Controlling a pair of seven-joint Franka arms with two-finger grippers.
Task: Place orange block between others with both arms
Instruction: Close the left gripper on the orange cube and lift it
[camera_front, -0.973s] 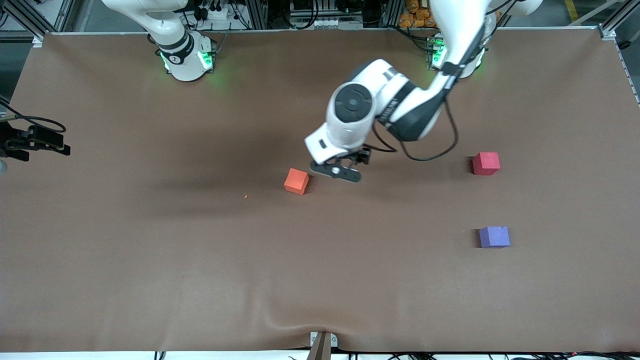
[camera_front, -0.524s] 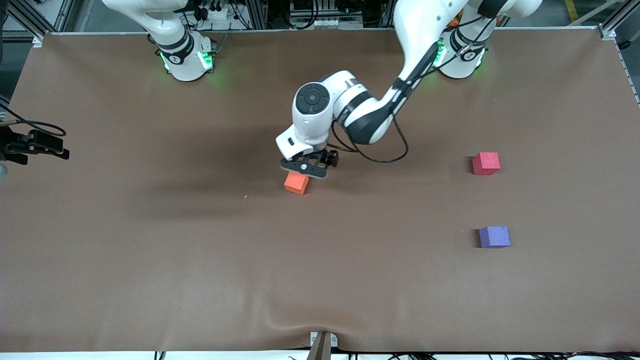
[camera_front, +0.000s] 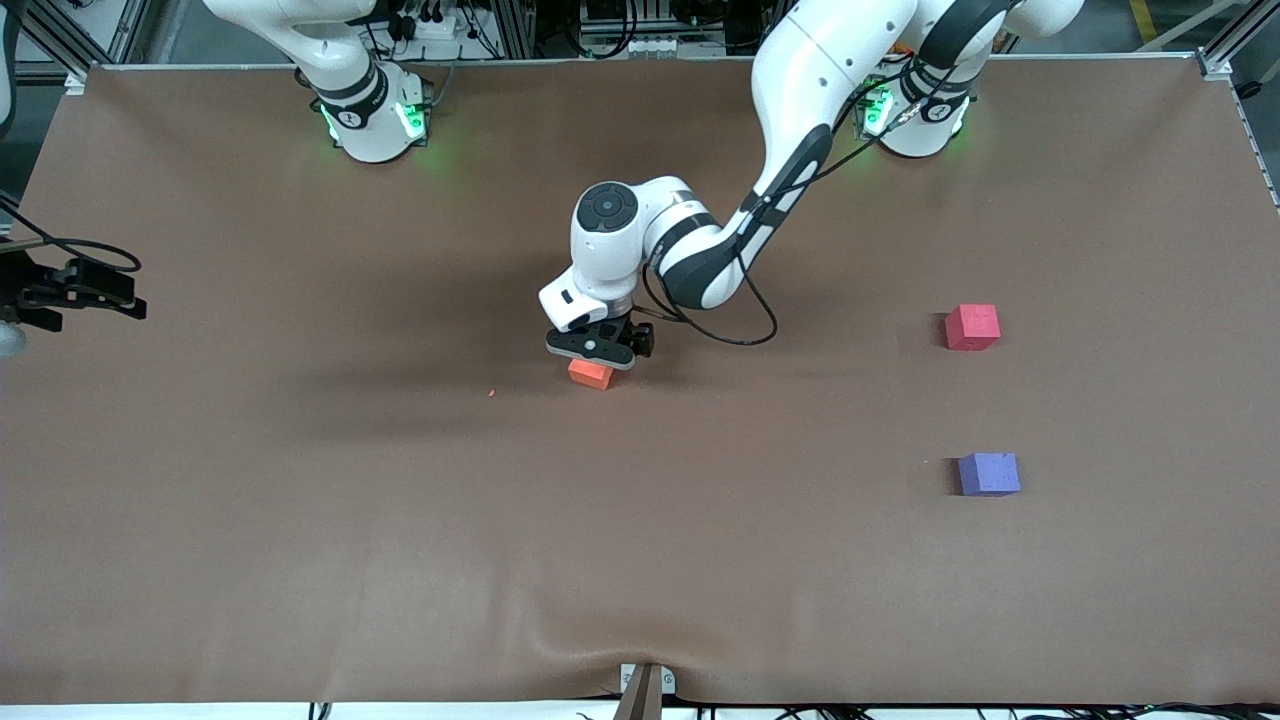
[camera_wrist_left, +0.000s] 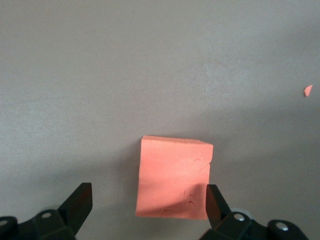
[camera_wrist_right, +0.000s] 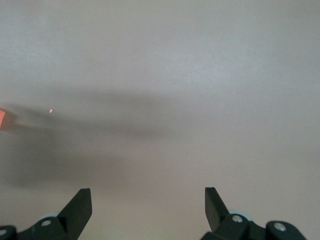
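I see my left tool (camera_front: 592, 352) spread wide over the orange block (camera_front: 592, 375); my right tool (camera_wrist_right: 147, 212) waits, released.

The left gripper (camera_front: 590, 356) hung over one block (camera_front: 592, 377) mid-counter (camera_front: 400, 520). Another block (camera_front: 972, 327) lay at its three o'clock, a third block (camera_front: 989, 474) at four o'clock.

Left tool (camera_front: 592, 352) over orange block (camera_front: 591, 375)

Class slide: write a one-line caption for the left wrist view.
Left gripper open above the orange block, which rests on the brown table off-centre between the jaws.
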